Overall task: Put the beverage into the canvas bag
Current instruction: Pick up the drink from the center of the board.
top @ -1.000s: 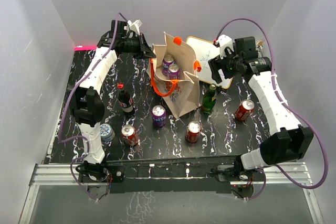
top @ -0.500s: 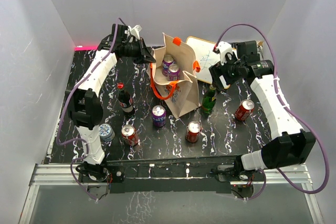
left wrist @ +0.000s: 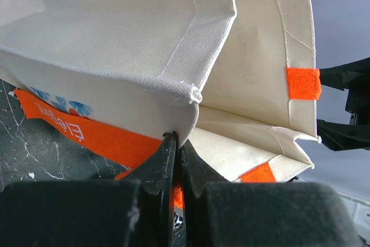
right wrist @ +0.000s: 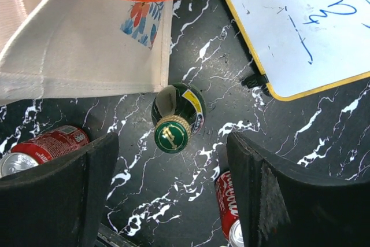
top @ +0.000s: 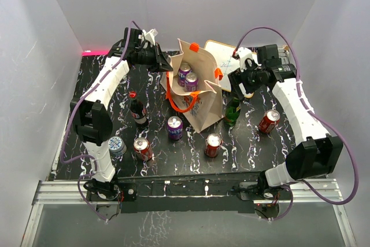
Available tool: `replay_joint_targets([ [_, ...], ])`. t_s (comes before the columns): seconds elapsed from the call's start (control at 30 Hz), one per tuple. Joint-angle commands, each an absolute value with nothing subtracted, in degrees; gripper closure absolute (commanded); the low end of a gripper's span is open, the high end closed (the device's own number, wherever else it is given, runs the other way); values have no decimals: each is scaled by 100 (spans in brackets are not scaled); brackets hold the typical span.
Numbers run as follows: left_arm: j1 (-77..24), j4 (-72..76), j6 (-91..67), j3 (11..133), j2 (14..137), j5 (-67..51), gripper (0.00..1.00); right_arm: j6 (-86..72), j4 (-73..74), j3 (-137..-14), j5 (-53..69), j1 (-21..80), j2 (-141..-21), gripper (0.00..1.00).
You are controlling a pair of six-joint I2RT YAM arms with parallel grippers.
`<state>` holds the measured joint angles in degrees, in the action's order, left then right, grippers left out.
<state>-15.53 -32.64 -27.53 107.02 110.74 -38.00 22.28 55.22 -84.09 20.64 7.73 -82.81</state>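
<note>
Left claw point(left wrist: 177, 143) is clamped shut on the rim of the canvas bag point(left wrist: 115, 44), pinching the cloth at bottom centre of its wrist view. From the top view the bag point(top: 202, 99) stands open mid-frame on the desk point(top: 248, 148) with a couple of purple cans point(top: 184, 72) inside. Right claw point(right wrist: 170, 143) is spread wide open and hangs right over the green bottle point(right wrist: 176, 114), which is upright on the desk just beside the bag's right side, with a whiteboard point(right wrist: 300, 27) at the upper right of the frame.
</note>
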Motion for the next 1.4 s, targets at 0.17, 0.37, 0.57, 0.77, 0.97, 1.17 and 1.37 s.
replay_joint_targets([
  [0.17,-1635,-3537,-2649,10792,10689,-4014,100,1761,5000,-8378,1809,772,-8497,29],
  [0.37,-1635,-3556,-2522,10880,10708,-3936,100,1769,5070,-8111,1872,919,-8492,31],
  [0.57,-1635,-3550,-2485,10906,10722,-3919,100,1661,4878,-7867,1778,975,-8413,35],
  [0.77,-1639,-3552,-2461,10959,10768,-3923,100,1639,4793,-7843,1752,991,-8472,46],
  [0.97,-1635,-3536,-2452,10982,10800,-3920,100,1657,4750,-7764,1672,992,-8473,57],
  [1.17,-1636,-3524,-2450,11022,10835,-3921,100,1703,4733,-7679,1599,992,-8451,56],
  [1.37,-1635,-3511,-2448,11017,10869,-3921,100,1712,4732,-7673,1584,993,-8447,63],
])
